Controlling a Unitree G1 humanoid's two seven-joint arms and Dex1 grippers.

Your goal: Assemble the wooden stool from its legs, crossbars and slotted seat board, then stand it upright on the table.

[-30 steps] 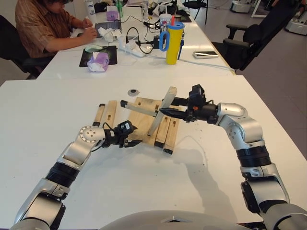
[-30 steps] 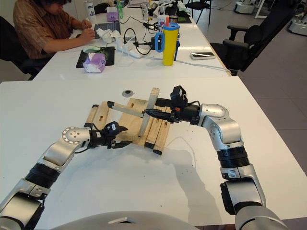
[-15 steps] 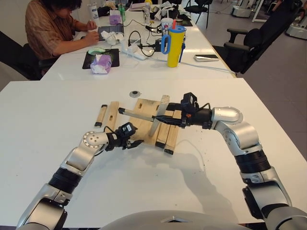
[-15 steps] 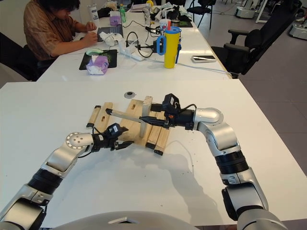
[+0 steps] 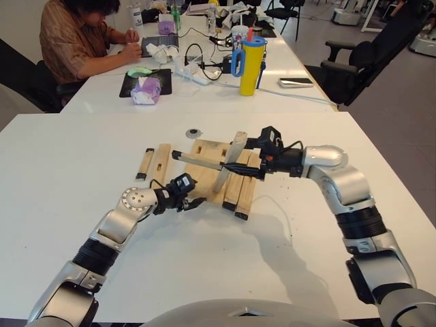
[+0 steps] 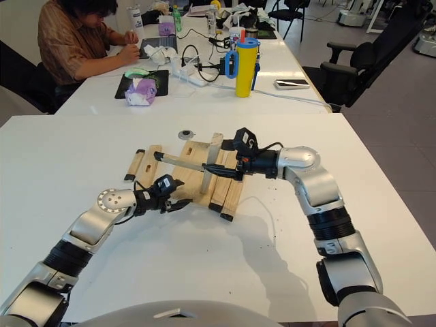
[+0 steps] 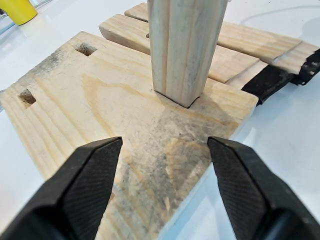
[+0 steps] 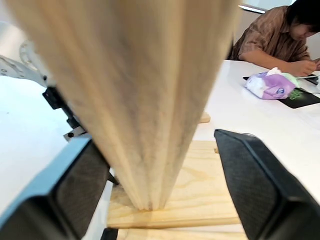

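So the seat board (image 5: 204,178) is lying flat on the white table (image 5: 102,136), pretty much dead centre of the head camera frame, square slots facing up. One leg (image 5: 238,144) is standing in the board's near corner. It leans a bit, with its top tipped toward the upper right. The right gripper (image 5: 233,165) comes in from the right side of the frame and is closed around that leg about halfway up, one finger on each side. A thin crossbar (image 5: 197,159) with dark ends runs out leftward from the leg, above the board. It looks like it meets the leg, but I honestly can't tell if it's plugged in. The left gripper (image 5: 191,202) sits at the board's lower left edge, partly open and holding nothing. In its wrist cam the two black fingers (image 7: 95,175) straddle the board's corner with the foot of the leg straight ahead between them. Two spare legs (image 5: 234,193) lie flat along the board's right side, touching it, dark tips pointing toward the bottom of the frame. Two short pieces (image 5: 161,159) lie side by side just left of the board. There's a small round thing (image 5: 193,133) just above the board, and a yellow tumbler (image 5: 251,58) on the far table at top centre.
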